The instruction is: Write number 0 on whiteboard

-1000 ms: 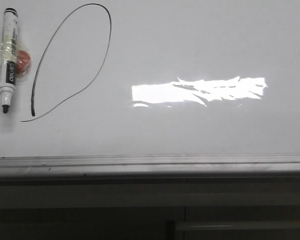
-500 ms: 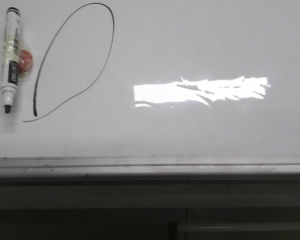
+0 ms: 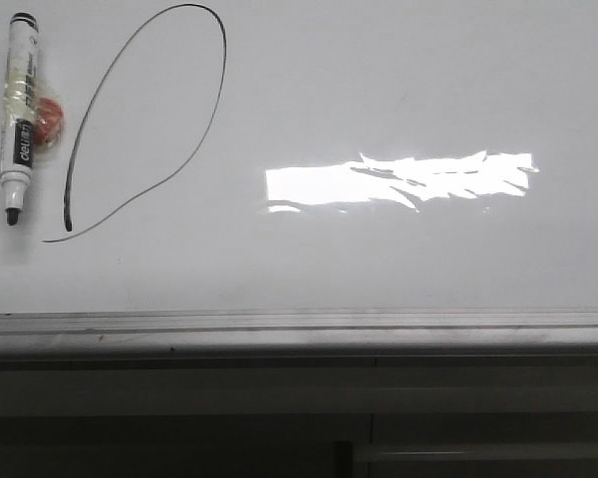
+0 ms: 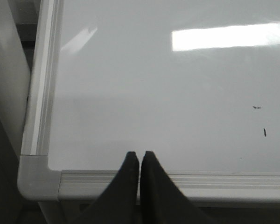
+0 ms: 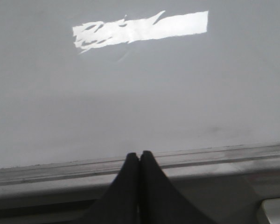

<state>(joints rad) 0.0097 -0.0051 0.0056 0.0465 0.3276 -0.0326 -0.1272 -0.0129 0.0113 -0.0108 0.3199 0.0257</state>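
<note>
The number 0 (image 3: 211,108) is a thin black slanted oval loop at the whiteboard's (image 3: 399,269) far left in the front view, its lower ends not joined. A white marker with a black cap (image 3: 20,118) lies left of the loop, a small red thing taped beside it. Neither gripper shows in the front view. My left gripper (image 4: 139,154) is shut and empty over the board's near left corner (image 4: 35,172). My right gripper (image 5: 140,153) is shut and empty over the board's near rail (image 5: 214,156).
A bright glare patch (image 3: 399,181) lies on the board's middle. The grey metal rail (image 3: 299,329) runs along the near edge, with dark table structure below it. Two small black marks (image 4: 264,132) sit on the board in the left wrist view.
The front view jitters by a few pixels. Nothing on the board has moved.
</note>
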